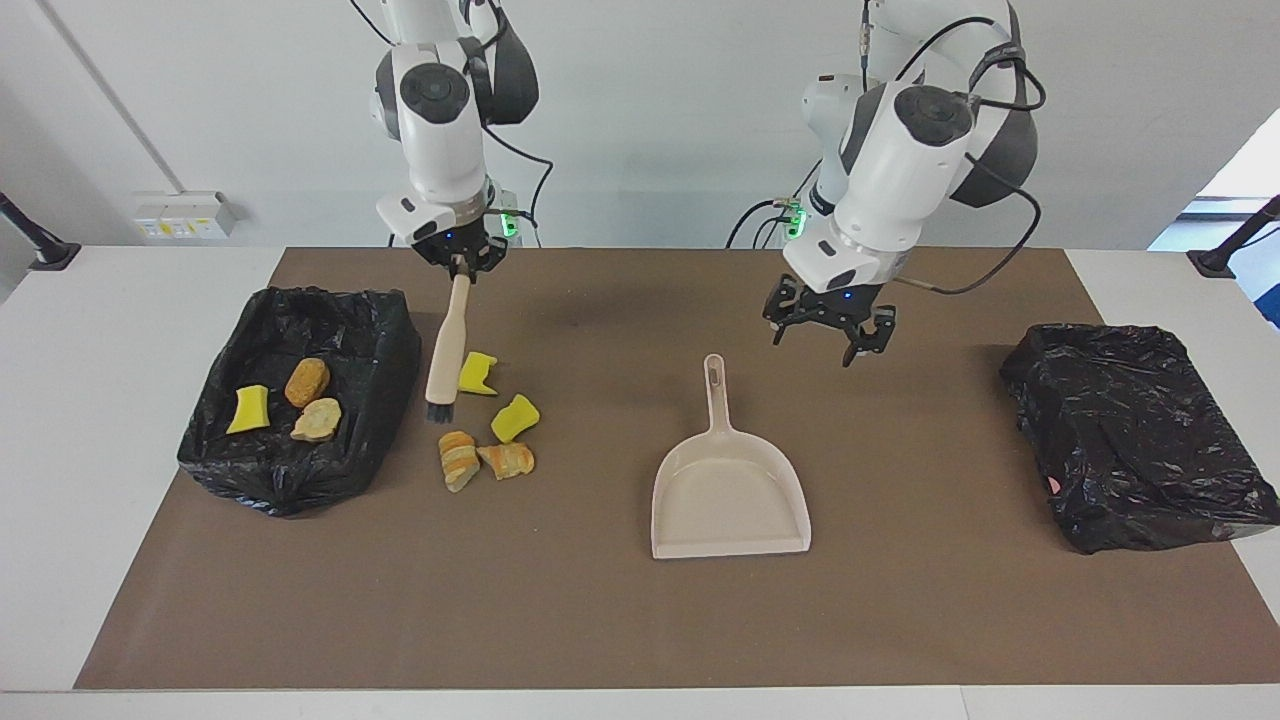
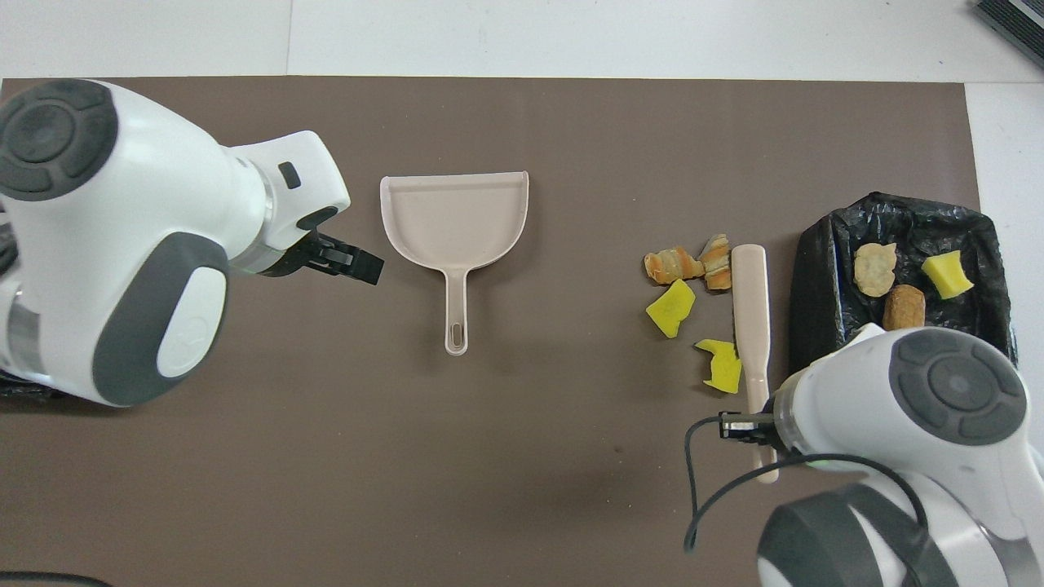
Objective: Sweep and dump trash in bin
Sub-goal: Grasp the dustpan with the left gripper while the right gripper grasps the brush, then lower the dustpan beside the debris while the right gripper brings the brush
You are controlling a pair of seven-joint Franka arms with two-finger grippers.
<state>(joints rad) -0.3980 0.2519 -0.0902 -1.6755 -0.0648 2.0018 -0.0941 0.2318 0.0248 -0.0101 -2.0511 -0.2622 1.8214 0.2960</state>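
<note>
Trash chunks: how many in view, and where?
7. On the mat between brush and dustpan: two yellow bits, two striped bread pieces. In the bin at the right arm's end: yellow bit, nugget, pale lump. None appear hidden.
</note>
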